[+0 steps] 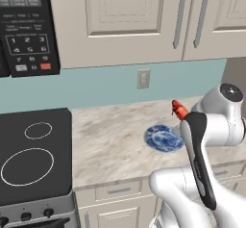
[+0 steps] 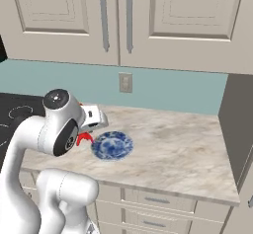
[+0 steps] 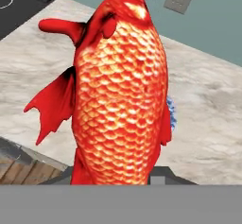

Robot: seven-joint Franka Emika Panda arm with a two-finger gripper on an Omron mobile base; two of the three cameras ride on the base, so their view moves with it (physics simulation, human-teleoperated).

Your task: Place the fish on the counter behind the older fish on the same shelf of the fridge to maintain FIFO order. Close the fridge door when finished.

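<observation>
The gripper (image 3: 118, 180) is clamped on the fish (image 3: 120, 90), which rises straight up out of the jaws in the hand view, scales toward the camera and fins spread to one side. In the left base view the red-orange fish (image 1: 179, 109) sticks out past the arm above the counter (image 1: 110, 140), just beyond the far right edge of the blue patterned plate (image 1: 162, 138); it is lifted clear of the marble surface. In the right base view only a red curl of the fish (image 2: 84, 138) shows below the hand, beside the plate's (image 2: 112, 145) left rim.

One fish and one plate are visible. The plate sits toward the front edge of the counter, near its middle. A single wall outlet (image 1: 143, 79) is set in the teal backsplash behind the counter. A black cooktop (image 1: 33, 155) with two marked rings in view adjoins the counter's left edge, and a microwave (image 1: 26, 27) hangs above it; its keypad shows the digits one to nine, while the smaller button labels are too blurred to read. Cream cabinet doors (image 2: 64, 18) with two vertical bar handles hang above the counter.
</observation>
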